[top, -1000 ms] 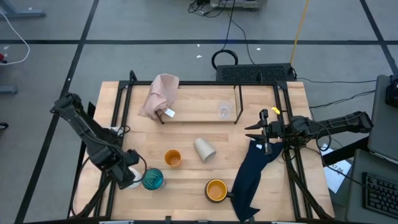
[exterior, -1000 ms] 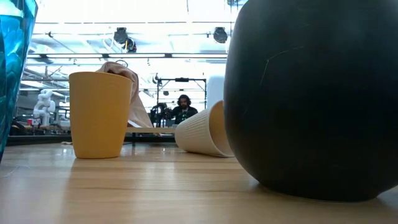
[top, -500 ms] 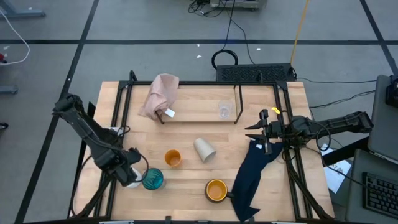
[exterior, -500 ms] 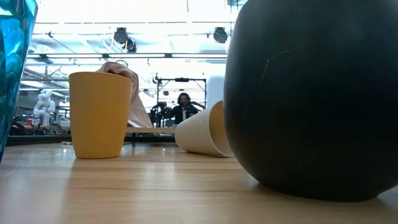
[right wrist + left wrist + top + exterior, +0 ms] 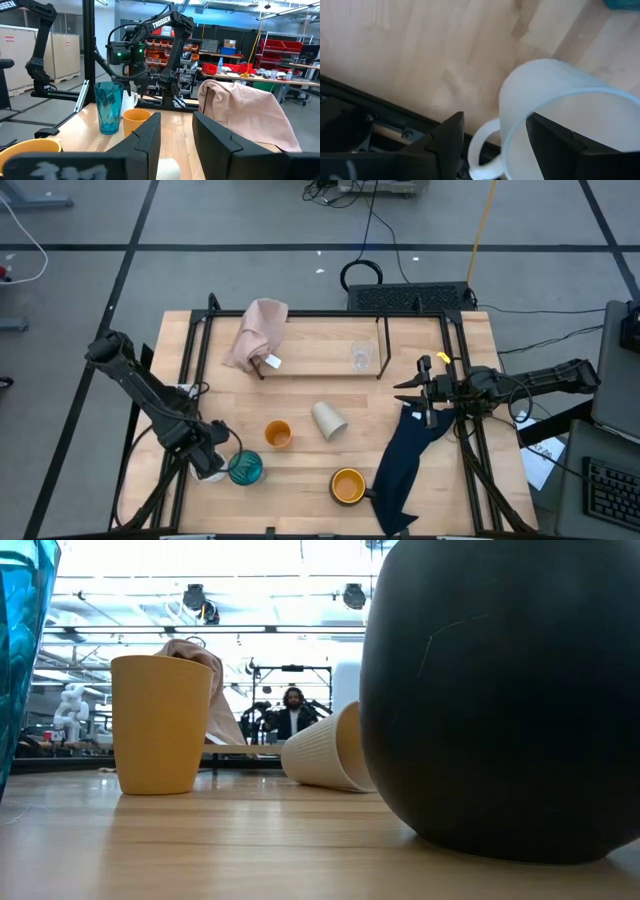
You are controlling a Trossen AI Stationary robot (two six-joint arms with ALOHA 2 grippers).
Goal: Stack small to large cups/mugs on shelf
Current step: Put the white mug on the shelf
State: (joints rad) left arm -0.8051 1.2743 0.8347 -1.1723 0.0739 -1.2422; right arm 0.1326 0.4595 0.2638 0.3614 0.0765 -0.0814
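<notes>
Reaching for the white mug (image 5: 211, 471) is the step we judge in hand. High view: left gripper (image 5: 212, 458) sits lower left of the frame over that mug, just beside the teal glass (image 5: 246, 468). Small orange cup (image 5: 277, 434) and beige cup (image 5: 329, 420), on its side, lie mid-frame; wider orange mug (image 5: 347, 485) lower centre; clear cup (image 5: 361, 357) inside the shelf (image 5: 383, 348) at upper centre, where nothing is stacked yet. Right gripper (image 5: 418, 391) waits right of centre above the navy cloth (image 5: 405, 460).

Low view: orange cup left, beige cup centre, on the desk (image 5: 250, 850).

Left wrist view: jaws open, straddling the mug rim by the handle.

Right wrist view: right jaws narrowly parted, empty.

Next, we think: close on the rim, lift clear of the glass.
</notes>
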